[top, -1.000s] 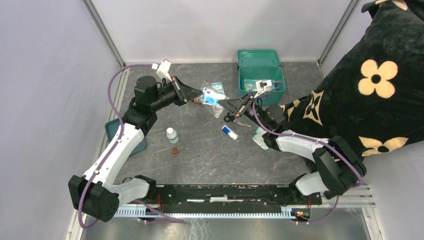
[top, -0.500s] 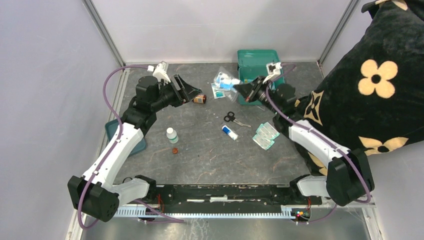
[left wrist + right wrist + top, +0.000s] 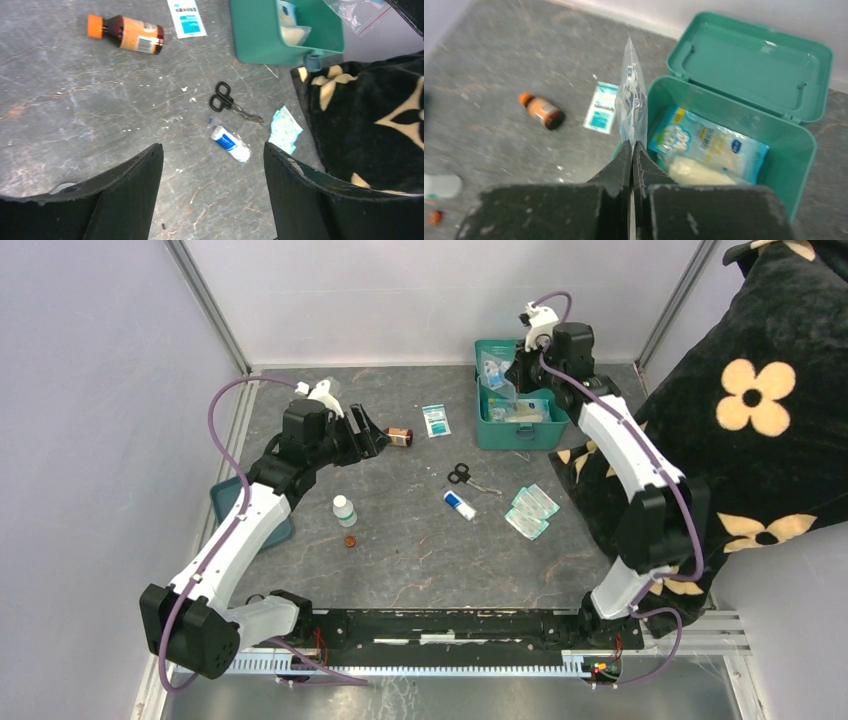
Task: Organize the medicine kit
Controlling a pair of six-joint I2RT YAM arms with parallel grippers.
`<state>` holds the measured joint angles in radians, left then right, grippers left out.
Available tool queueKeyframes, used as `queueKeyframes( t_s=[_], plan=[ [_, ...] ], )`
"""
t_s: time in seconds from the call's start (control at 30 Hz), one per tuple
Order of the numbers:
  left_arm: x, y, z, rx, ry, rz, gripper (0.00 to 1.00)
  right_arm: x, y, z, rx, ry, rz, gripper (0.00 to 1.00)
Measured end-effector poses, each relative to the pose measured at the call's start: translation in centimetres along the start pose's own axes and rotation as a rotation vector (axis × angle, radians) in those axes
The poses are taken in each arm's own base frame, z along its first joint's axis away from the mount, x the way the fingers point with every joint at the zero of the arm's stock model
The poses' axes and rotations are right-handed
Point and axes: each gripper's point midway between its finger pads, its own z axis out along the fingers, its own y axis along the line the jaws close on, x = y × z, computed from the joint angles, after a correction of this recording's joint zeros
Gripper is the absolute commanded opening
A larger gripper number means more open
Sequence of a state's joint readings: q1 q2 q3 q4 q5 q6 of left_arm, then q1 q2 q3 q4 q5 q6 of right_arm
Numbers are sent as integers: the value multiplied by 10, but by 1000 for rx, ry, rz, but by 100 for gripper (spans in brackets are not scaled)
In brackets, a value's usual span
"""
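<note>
The medicine kit (image 3: 520,432) stands at the back right, a teal box with its lid (image 3: 515,352) open. A blue-and-white packet (image 3: 709,140) lies inside. My right gripper (image 3: 512,373) hovers over the kit's left rim, shut on a clear plastic bag (image 3: 631,95) that stands up from the fingertips (image 3: 632,146). My left gripper (image 3: 376,432) is open and holds nothing (image 3: 212,147). It hangs just left of a brown bottle (image 3: 400,436) with an orange cap, lying on its side.
On the table lie a flat packet (image 3: 435,420), scissors (image 3: 462,475), a blue-white tube (image 3: 459,504), teal packets (image 3: 530,510), a white bottle (image 3: 344,510) and a small red cap (image 3: 350,541). A shallow teal tray (image 3: 222,502) sits at the left edge. A black flowered cushion (image 3: 740,410) fills the right.
The left gripper opened, let go of the clear bag and drew back left. The right gripper shut on the bag and carried it back and right to over the kit.
</note>
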<state>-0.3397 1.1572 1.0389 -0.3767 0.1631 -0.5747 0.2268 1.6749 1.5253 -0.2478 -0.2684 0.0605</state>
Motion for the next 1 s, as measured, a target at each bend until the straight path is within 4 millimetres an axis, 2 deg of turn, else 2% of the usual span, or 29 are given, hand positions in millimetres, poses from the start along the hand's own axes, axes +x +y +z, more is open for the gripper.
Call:
queueKeyframes(
  t_s=[0.17, 0.27, 0.33, 0.37, 0.43, 0.5, 0.63, 0.73, 0.8, 0.9, 1.0],
  plan=[
    [4, 18, 0, -75, 5, 46, 81, 25, -17, 34, -8, 163, -75, 0],
    [8, 29, -1, -116, 9, 68, 81, 42, -23, 47, -22, 228, -87, 0],
    [9, 34, -1, -136, 11, 80, 81, 57, -26, 48, -30, 276, -80, 0],
    [10, 36, -1, -144, 13, 88, 81, 62, -28, 47, -32, 292, -74, 5],
    [11, 40, -1, -159, 14, 97, 81, 68, -32, 46, -33, 311, -57, 30],
    [12, 43, -1, -171, 16, 101, 81, 71, -41, 46, -23, 316, -35, 40],
    [12, 51, -1, -203, 10, 133, 82, 83, -80, 46, 83, 353, -9, 54],
    [15, 60, -2, -236, 9, 157, 82, 88, -105, 39, 191, 370, -6, 57],
    [16, 64, -4, -254, 6, 166, 82, 87, -113, 29, 245, 357, -12, 58],
    [15, 69, -9, -276, -7, 183, 82, 76, -107, 4, 287, 308, -15, 65],
    [12, 69, -15, -280, -32, 189, 82, 50, -95, -31, 323, 186, -16, 76]
  ],
)
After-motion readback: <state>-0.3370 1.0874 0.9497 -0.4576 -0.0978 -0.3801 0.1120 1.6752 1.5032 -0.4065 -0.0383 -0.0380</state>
